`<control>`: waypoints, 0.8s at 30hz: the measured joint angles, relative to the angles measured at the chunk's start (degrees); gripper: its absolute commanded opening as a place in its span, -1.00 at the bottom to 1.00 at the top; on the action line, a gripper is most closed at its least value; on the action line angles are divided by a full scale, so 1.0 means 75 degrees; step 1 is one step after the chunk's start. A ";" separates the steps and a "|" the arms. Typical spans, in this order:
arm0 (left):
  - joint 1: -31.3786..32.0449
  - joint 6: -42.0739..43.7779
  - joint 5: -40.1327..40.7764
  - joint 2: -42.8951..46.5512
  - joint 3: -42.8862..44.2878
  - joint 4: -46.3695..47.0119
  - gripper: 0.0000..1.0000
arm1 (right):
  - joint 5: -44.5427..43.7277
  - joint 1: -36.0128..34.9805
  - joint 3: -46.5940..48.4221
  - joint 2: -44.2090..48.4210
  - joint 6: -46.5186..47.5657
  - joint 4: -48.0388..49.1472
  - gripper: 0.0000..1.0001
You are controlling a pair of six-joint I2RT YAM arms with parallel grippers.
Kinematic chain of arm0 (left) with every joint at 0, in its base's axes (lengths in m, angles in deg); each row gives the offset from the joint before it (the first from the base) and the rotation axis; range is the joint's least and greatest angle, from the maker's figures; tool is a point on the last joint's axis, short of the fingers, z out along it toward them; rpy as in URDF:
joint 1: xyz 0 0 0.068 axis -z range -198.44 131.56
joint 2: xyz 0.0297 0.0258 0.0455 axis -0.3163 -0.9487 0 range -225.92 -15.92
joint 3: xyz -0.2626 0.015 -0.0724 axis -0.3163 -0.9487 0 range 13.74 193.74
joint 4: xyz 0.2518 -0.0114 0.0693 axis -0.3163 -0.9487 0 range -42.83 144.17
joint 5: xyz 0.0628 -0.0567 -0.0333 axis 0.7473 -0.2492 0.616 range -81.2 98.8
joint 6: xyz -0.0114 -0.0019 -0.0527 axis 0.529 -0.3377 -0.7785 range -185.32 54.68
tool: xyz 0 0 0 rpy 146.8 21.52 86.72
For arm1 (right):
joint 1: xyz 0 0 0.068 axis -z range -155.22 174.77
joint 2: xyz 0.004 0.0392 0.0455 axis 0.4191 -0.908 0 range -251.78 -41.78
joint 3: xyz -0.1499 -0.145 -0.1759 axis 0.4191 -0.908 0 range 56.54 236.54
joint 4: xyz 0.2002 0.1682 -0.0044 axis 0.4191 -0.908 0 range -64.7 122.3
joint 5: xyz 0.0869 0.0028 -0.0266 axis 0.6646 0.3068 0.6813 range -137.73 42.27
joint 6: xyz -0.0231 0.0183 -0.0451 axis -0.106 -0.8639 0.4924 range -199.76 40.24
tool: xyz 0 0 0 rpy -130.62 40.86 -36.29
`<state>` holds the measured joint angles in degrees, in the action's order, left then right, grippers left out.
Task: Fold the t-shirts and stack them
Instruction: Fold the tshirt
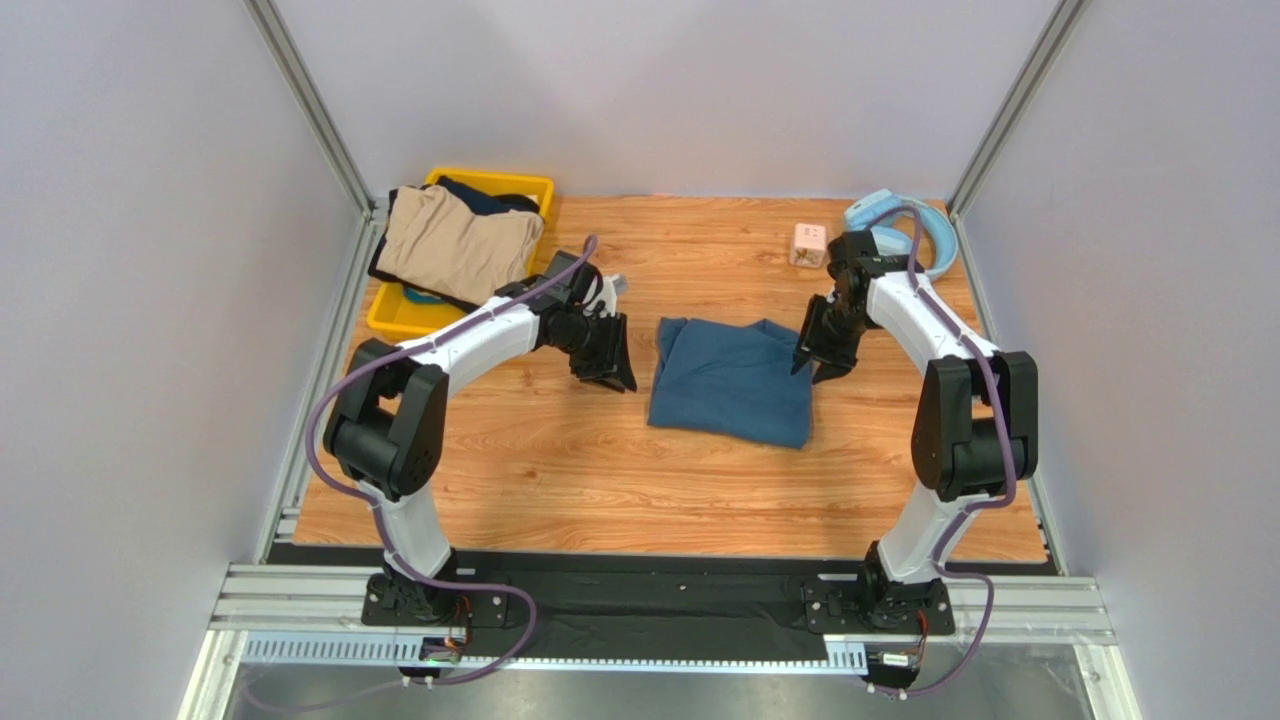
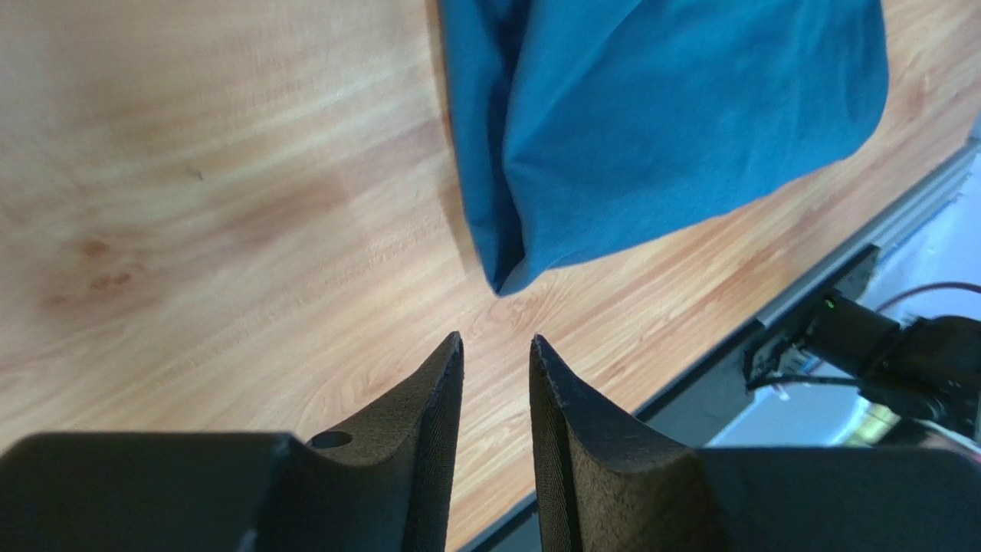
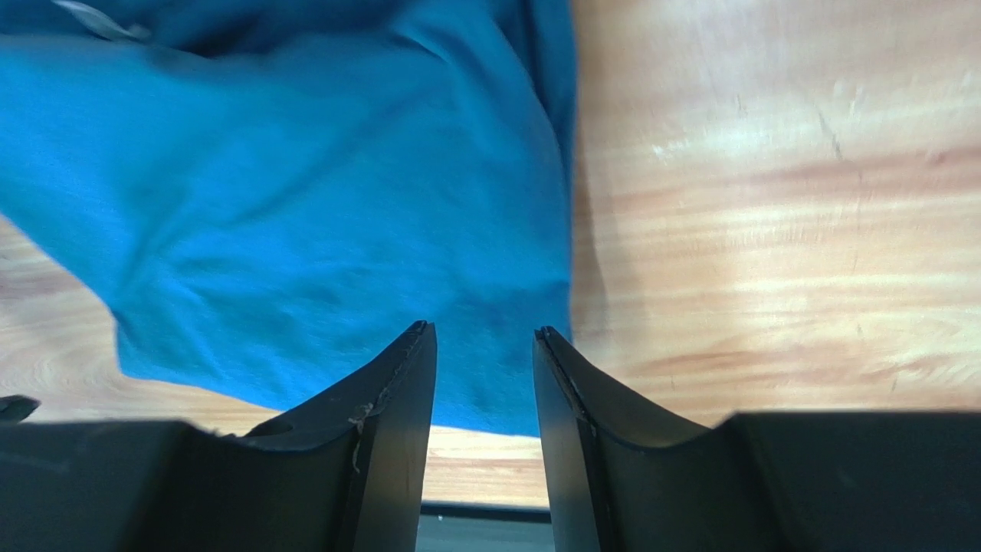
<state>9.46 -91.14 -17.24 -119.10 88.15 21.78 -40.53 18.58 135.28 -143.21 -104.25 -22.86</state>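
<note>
While the blue shirt [image 1: 733,383] lies folded in the middle of the worktop [image 1: 601,480], both arms hang close to it, one on each side. The left end effector [image 2: 495,339] is over bare wood, just beside the shirt's left edge. Its two fingers stand a little apart and hold nothing. The right end effector [image 3: 481,330] is right over the shirt's right edge. Its fingers are a little apart too, with nothing pinched between them, and the cloth lies flat under them.

I think the arms sit like this because a shirt is easier to lift and fold from two sides at once. The shirt is nearly a neat square, but its left side looks a bit bunched, so it may need a little tidy.

More shirts wait in the yellow bin [image 1: 394,315] at the far left, among them a tan shirt [image 1: 458,240] on top and a navy shirt [image 1: 484,195] under it. They are not folded, so most of the job is left. Cloth is floppy, so a weak pinch could let it slip.
</note>
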 measured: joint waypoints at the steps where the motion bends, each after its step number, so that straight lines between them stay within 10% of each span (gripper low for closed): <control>1: -0.0055 -0.0105 -0.0146 0.0000 -0.0184 0.0096 -0.29 | 0.0052 0.0035 -0.0157 0.0041 -0.0032 -0.0012 -0.16; 24: -0.1058 -0.1915 -0.0621 0.2658 -0.1891 0.0539 -0.28 | 0.1524 -0.0289 -0.0306 0.1938 -0.1230 -0.0376 -0.16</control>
<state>1.53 -105.50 -21.90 -99.17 73.96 25.83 -29.10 16.41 132.99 -128.67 -113.47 -25.68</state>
